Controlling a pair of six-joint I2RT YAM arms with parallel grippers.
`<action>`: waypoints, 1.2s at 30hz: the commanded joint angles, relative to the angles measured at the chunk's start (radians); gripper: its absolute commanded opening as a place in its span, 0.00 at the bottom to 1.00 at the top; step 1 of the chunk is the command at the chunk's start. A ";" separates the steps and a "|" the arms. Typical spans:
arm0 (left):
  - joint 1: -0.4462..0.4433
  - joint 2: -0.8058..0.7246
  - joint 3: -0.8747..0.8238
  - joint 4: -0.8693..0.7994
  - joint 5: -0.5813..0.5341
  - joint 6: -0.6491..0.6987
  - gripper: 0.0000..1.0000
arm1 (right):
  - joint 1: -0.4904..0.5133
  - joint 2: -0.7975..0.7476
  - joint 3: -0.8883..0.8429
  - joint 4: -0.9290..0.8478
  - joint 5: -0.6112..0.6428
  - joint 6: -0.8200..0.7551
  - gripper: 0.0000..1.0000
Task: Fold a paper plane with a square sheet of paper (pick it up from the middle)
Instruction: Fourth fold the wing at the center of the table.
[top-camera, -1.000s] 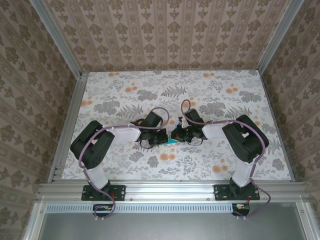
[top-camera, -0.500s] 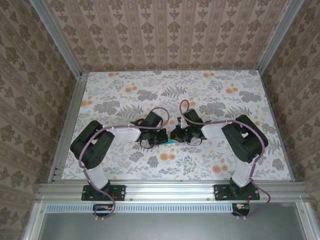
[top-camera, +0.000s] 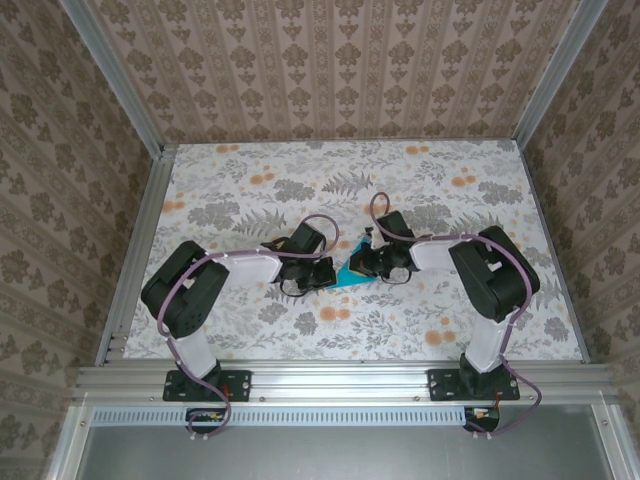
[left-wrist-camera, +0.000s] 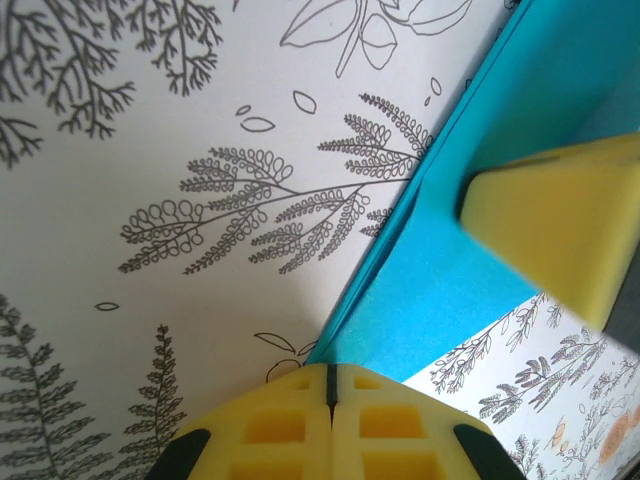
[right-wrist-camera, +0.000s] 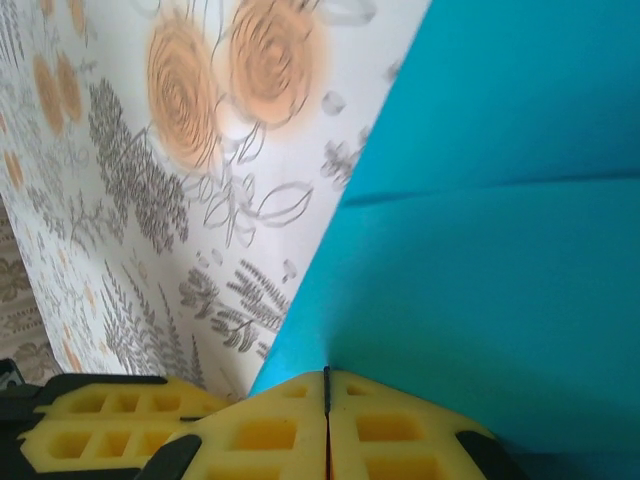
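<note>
Both arms bend inward; left gripper (left-wrist-camera: 331, 372) pinches the paper and right gripper (right-wrist-camera: 326, 378), shut, slides over it.

The left arm (top-camera: 245, 266) and right arm (top-camera: 436, 258) had black joints, white shells, purple cables and yellow, pocketed gripper fingers (left-wrist-camera: 280, 428).
</note>
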 joint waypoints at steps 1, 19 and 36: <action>0.003 0.040 -0.010 -0.119 -0.035 0.007 0.02 | -0.056 0.040 0.018 -0.026 0.072 -0.032 0.08; 0.005 0.036 -0.003 -0.122 -0.029 0.014 0.02 | -0.316 0.032 -0.003 0.044 0.053 -0.032 0.10; 0.029 -0.164 0.143 -0.154 -0.099 0.147 0.42 | -0.287 -0.301 -0.164 0.007 0.031 0.034 0.48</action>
